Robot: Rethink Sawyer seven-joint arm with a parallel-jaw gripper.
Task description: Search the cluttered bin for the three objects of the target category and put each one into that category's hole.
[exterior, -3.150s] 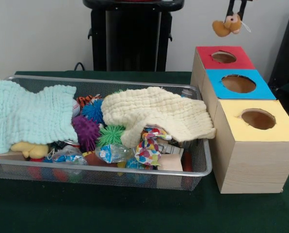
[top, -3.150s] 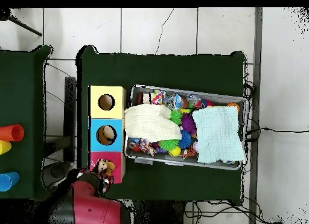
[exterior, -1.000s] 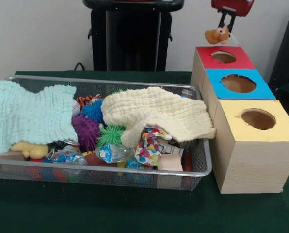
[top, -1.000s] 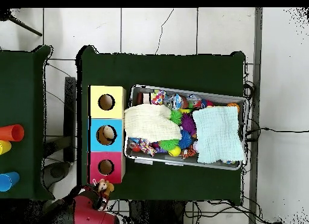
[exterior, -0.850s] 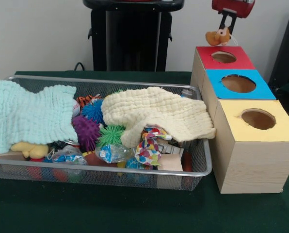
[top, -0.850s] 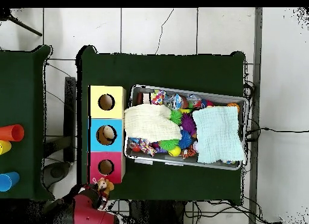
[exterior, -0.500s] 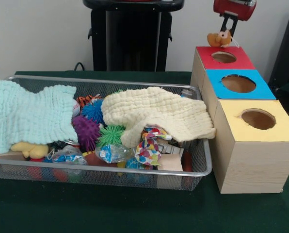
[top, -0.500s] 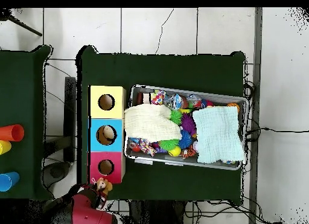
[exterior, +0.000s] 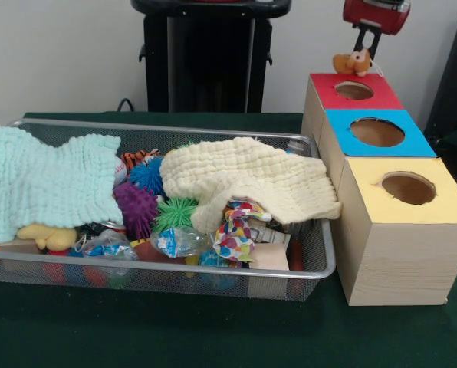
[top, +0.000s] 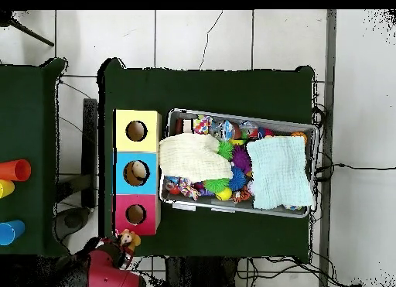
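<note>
Silver-mesh cluttered bin (exterior: pixel 320 257), long axis parallel to the table's near edge, holds a yellow plush (exterior: pixel 48 236) under a mint cloth (exterior: pixel 48 184). Overhead only: an object lies inside the blue hole (top: pixel 136 172). Farther back, the hole (exterior: pixel 354 90) in the red top; the gripper (exterior: pixel 364 50), clamped on a brown-orange plush (exterior: pixel 352 62), hangs near the red top's far edge

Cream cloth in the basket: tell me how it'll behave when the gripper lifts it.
The cream cloth drapes over toys and the wire basket's rim, so it is probably floppy and light. Its quilted weave looks grippy. Pinched at one spot, it would likely sag and drag things along.
</note>
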